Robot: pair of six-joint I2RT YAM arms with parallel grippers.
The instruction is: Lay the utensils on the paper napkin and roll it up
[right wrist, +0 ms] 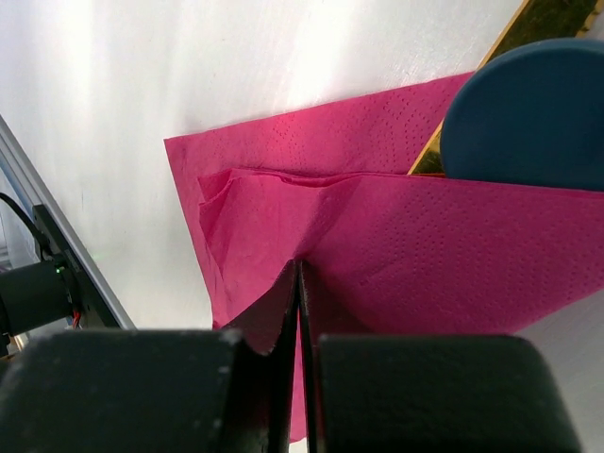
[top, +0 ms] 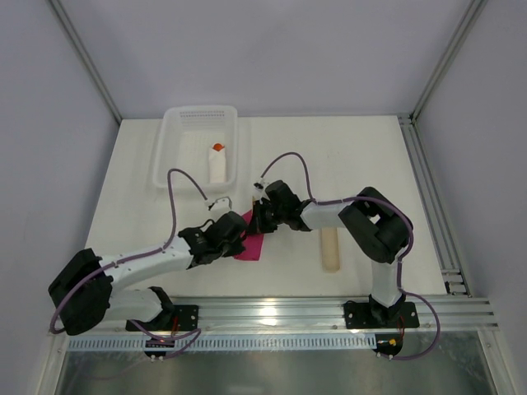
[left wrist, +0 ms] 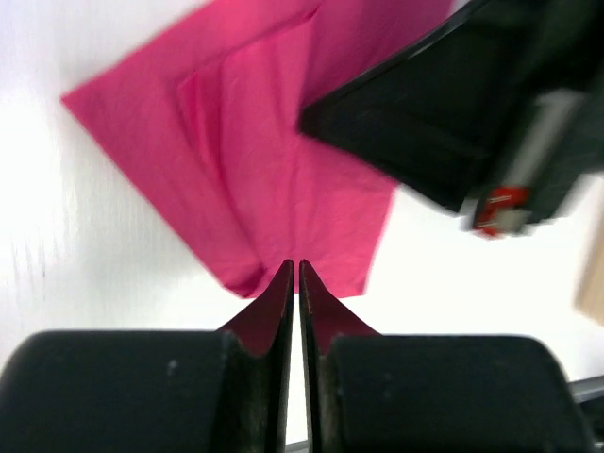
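The right hand is down on the napkin (left wrist: pixel 274 160), the left just above it, at the middle of the surface (top: pixel 346 156). The pink sheet lies folded, one flap doubled over the rest.

Left hand (left wrist: pixel 294 274): fingers pressed together, tips just above the napkin's near edge. Whether any paper sits between them, I can't tell.

Right hand (right wrist: pixel 299 269): fingers also pressed tight, tips on the folded flap near its creased corner, and again no telling if paper is caught. In the left wrist view it hangs dark over the napkin's far side.

The spoon (right wrist: pixel 528 113) pokes its blue bowl out from under the flap, with the yellow knife (right wrist: pixel 543 21) beside it. Both lie on the lower layer.

Off to the far left is a white basket (top: pixel 169 144) with an orange-tipped white roll (top: pixel 217 167) inside. To the right of the napkin lies a beige strip (top: pixel 330 247).
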